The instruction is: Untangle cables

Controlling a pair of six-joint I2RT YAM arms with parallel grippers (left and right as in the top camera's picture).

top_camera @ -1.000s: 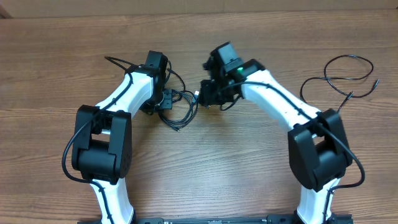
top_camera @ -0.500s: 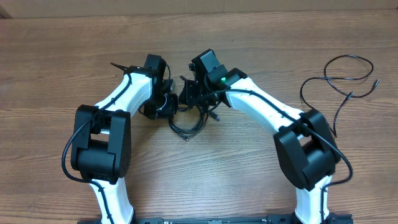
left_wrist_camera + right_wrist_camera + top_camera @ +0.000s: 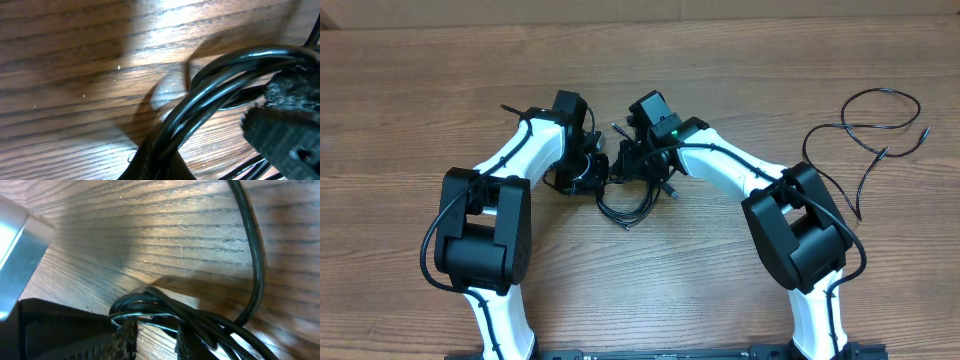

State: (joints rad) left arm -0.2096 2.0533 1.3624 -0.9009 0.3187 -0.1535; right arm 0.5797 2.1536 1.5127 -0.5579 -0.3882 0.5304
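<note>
The tangled cables (image 3: 626, 203) are a small bunch of thin black cords on the wooden table (image 3: 650, 290), between the two arms. My left gripper (image 3: 597, 172) is shut on a bundle of these cords (image 3: 210, 95), which runs up out of its jaws (image 3: 165, 160). My right gripper (image 3: 633, 166) sits right against the left one. Its two fuzzy pads (image 3: 126, 336) stand a little apart, with wood showing between them. Looped cords (image 3: 150, 302) lie across the tips of my right gripper (image 3: 155, 332), and one strand crosses the gap.
A separate thin black cable (image 3: 873, 128) lies in a loose loop at the far right of the table. One cord (image 3: 252, 265) curves away across the wood in the right wrist view. The two arms' white links flank the bunch.
The right arm has swung left until its gripper meets the left gripper at the bunch. Its jaws have parted slightly. The bunch has shifted a little lower and to the right.
</note>
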